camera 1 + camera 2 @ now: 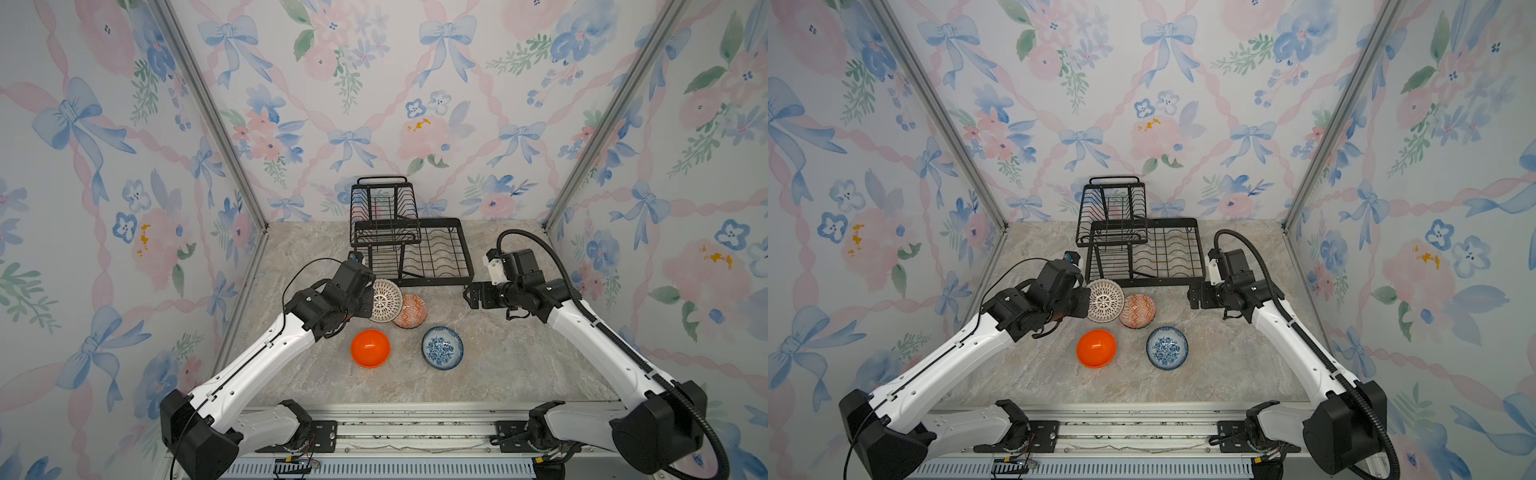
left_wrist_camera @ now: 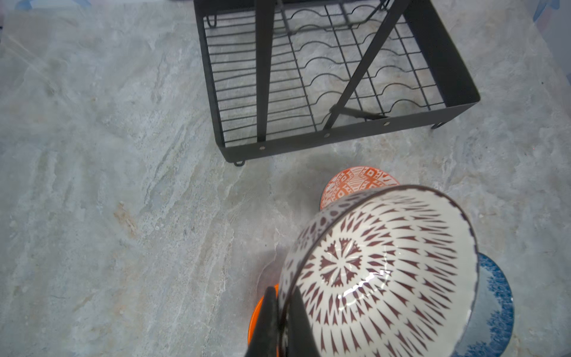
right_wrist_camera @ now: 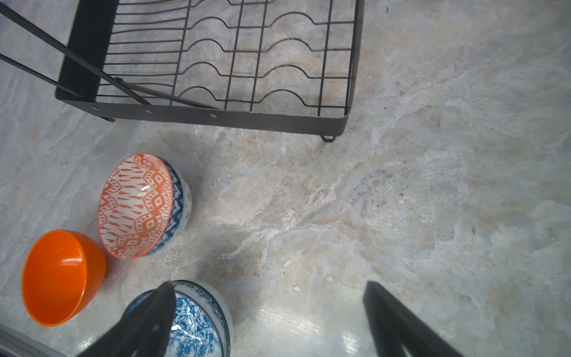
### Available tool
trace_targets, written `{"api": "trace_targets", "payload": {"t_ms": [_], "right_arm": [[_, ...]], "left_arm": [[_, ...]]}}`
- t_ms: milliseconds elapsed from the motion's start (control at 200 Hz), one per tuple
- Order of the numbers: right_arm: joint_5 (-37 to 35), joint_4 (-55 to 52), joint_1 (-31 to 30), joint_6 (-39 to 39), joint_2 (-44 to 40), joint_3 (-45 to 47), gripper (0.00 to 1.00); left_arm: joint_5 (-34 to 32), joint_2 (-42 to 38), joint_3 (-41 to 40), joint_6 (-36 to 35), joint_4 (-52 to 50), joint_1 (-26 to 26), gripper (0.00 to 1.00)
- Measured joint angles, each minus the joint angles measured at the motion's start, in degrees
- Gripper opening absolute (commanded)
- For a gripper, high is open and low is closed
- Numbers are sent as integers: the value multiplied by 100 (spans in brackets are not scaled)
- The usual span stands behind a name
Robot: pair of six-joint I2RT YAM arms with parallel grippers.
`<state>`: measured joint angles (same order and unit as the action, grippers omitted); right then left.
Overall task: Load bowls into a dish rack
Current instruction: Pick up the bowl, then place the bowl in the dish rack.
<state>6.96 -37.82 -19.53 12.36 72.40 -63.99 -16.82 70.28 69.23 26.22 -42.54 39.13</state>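
Wrist view of my right arm. The right end effector (image 3: 269, 282) frames the near edge, its two dark fingers (image 3: 148, 321) spread wide with bare table (image 3: 432, 201) between them. One finger partly covers a blue floral bowl (image 3: 200, 321). Beyond it I see a plain orange bowl (image 3: 58, 278) and, just beside it, an orange-and-white patterned bowl (image 3: 136, 207) with a blue zigzag band outside. Both show their insides. Further on stands the black wire dish rack (image 3: 247, 119), its floor of straight and wavy wires crossed at one corner by two slanting struts. The bowls sit apart from the rack.
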Motion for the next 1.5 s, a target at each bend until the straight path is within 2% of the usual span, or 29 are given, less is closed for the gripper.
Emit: {"api": "trace_targets", "payload": {"t_ms": [240,325,685,905,1100,1235,1365,1500], "right_arm": [[754,262,42,57,-243,-597,97],[979,385,42,105,-254,-887,100],[1196,752,35,308,192,-1547,86],[970,809,35,337,603,-1832,63],[758,817,31,350,791,-1895,54],[560,817,31,352,920,-1954,52],[452,876,-2,334,988,-1989,38],[444,946,-72,350,1071,-2002,17]], "left_arm": [[-671,1381,1513,-496,59,704,0],[-789,1665,1952,-726,140,730,0],[-748,2651,3368,-1449,654,730,0],[-546,3200,3877,-1663,708,730,0],[-374,3300,4004,-1725,732,730,0],[-302,3300,4026,-1725,758,730,0],[-221,3300,4028,-1725,778,730,0],[-184,3307,4028,-1722,811,730,0]]}}
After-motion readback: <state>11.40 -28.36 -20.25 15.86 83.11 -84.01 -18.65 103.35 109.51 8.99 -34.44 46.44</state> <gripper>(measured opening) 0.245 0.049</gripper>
